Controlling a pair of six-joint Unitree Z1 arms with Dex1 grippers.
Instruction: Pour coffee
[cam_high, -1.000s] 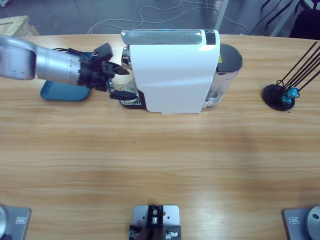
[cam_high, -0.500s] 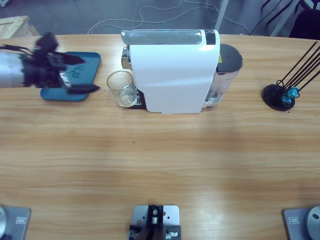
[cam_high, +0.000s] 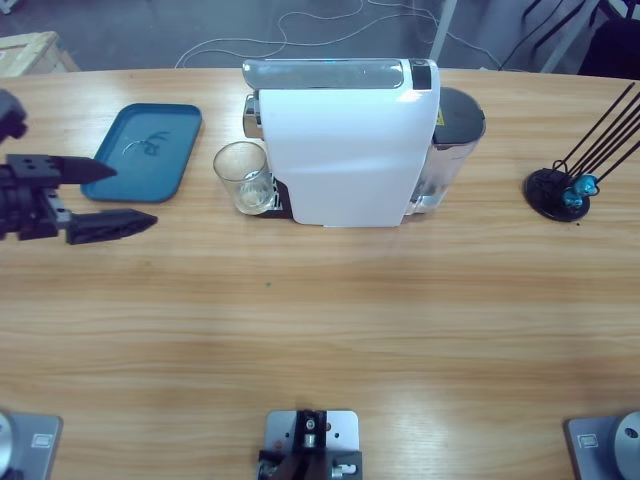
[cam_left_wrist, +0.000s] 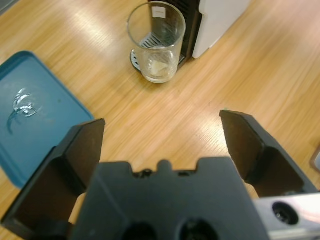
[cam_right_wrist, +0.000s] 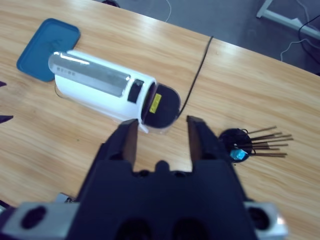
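Note:
A clear glass (cam_high: 243, 178) stands upright on the drip tray of the white coffee machine (cam_high: 345, 150), under its spout. In the left wrist view the glass (cam_left_wrist: 156, 42) shows only a pale bottom; no dark coffee is in view. My left gripper (cam_high: 134, 195) hangs open at the table's left edge, well apart from the glass, with nothing between its jaws (cam_left_wrist: 162, 122). My right gripper (cam_right_wrist: 162, 125) is open by a narrow gap, holds nothing and looks down from high above on the machine (cam_right_wrist: 100, 85). It is outside the high view.
A blue tray (cam_high: 150, 150) lies left of the machine, just behind my left gripper. A black capsule stand (cam_high: 560, 190) with thin rods and blue capsules sits at the far right. The machine's cable (cam_right_wrist: 197, 75) runs off the table's back edge.
My left gripper has let go of the glass and pulled back left to the table's edge, jaws wide. The glass stays at the machine.

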